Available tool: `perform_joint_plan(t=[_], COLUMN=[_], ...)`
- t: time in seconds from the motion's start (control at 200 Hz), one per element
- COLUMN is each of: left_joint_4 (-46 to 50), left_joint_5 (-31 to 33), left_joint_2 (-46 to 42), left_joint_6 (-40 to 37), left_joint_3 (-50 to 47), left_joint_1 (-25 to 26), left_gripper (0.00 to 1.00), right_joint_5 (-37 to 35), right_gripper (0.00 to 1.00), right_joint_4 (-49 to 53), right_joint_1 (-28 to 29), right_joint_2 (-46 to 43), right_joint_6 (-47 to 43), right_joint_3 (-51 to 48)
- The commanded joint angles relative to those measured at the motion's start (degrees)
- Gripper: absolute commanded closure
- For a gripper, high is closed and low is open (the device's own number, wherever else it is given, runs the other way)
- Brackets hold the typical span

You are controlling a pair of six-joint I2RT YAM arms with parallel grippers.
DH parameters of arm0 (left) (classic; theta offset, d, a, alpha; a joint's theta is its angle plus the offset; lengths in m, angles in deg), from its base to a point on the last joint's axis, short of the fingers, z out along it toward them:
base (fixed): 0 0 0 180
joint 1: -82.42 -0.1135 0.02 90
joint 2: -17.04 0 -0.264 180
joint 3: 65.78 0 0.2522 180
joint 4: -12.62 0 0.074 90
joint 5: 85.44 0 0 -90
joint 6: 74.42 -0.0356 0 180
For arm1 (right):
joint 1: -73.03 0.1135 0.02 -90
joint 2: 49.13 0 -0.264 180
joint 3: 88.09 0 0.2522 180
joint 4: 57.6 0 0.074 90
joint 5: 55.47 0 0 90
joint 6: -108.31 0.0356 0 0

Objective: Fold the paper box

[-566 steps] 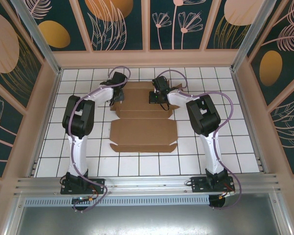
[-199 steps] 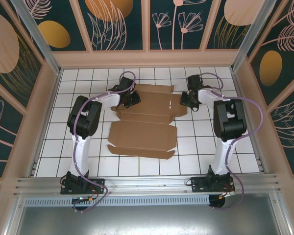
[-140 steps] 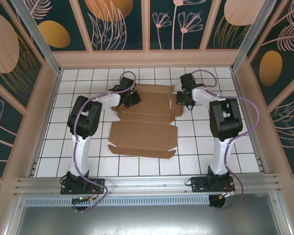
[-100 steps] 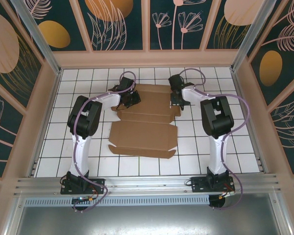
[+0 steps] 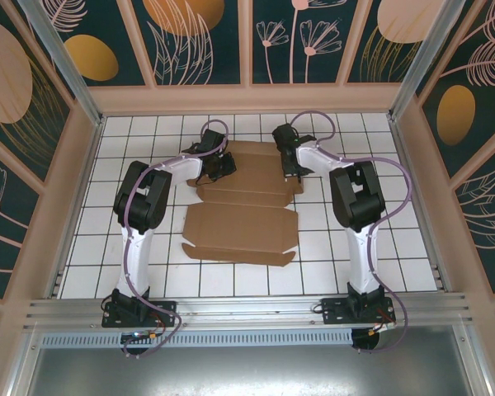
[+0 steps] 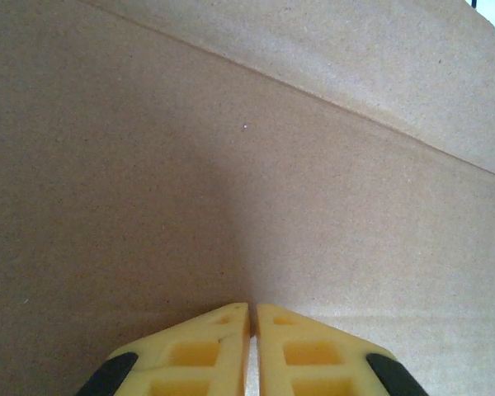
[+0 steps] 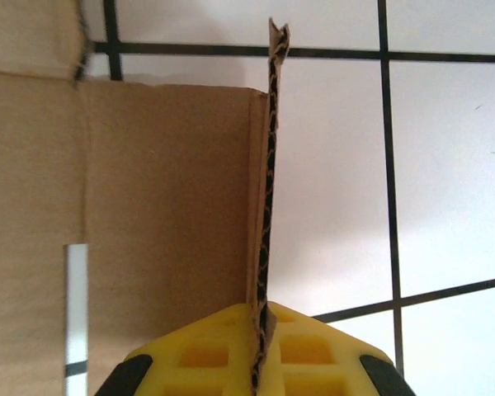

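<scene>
one paper box (image 5: 243, 223), brown cardboard sheet, lying opened out on white tiled table (image 5: 148, 272) betw. both arms. l gripper (image 6: 252, 318): fingers clenched together, nothing betw. them, tips at bare cardboard. r gripper (image 7: 262, 313): clamped on upright flap (image 7: 271, 165), far-right corner of sheet.

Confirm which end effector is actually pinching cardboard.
The right end effector: an upright flap of the paper box sits edge-on between its fingers. The left end effector is shut on nothing, over a flat panel.
</scene>
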Motion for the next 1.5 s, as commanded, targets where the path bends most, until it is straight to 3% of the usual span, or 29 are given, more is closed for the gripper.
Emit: perform_joint_plan(t=[0.0, 0.25, 0.475, 0.591, 0.681, 0.776, 0.836, 0.936, 1.166, 1.496], left_joint_4=[3.9, 4.5, 4.5, 4.5, 4.5, 4.6, 4.6, 4.6, 4.7, 4.8], left_joint_5=[1.0, 1.7, 1.8, 1.7, 1.8, 1.9, 1.9, 2.0, 2.1, 1.9], left_joint_2=[2.9, 2.6, 2.6, 2.6, 2.4, 2.3, 2.3, 2.2, 2.2, 3.1], left_joint_6=[-0.1, -0.2, 0.0, 0.1, 0.1, 0.1, 0.1, 0.0, -0.1, -0.2], left_joint_3=[0.0, 0.0, 0.0, 0.0, -0.2, -0.3, -0.3, -0.3, -0.3, 0.0], left_joint_1=[-0.1, -0.1, -0.1, -0.2, -0.1, -0.2, -0.3, -0.3, -0.4, -0.7], left_gripper=[0.88, 0.88, 0.88, 0.88, 0.88, 0.88, 0.88, 0.88, 0.88, 0.88], right_joint_5=[3.4, -8.5, -2.2, -2.4, -3.3, -2.3, -1.7, -2.4, -7.3, -28.7], right_gripper=[1.00, 0.99, 0.96, 0.94, 0.84, 0.65, 0.62, 0.68, 0.94, 0.93], right_joint_4=[4.5, 15.0, 14.2, 16.5, 16.3, 11.9, 8.7, 6.1, 6.6, 5.9], right_joint_1=[3.7, 11.2, 12.9, 12.9, 12.8, 12.5, 12.2, 10.9, 8.6, 12.0], right_joint_2=[0.0, 13.9, 18.3, 21.4, 20.4, 14.8, 10.8, 6.9, 5.7, 8.3], right_joint_6=[1.0, -1.1, 0.2, 0.8, 0.8, 0.0, -0.9, -2.0, -5.1, -12.4], right_joint_3=[6.3, 22.8, 31.0, 34.9, 34.3, 28.9, 25.1, 20.0, 13.8, 10.9])
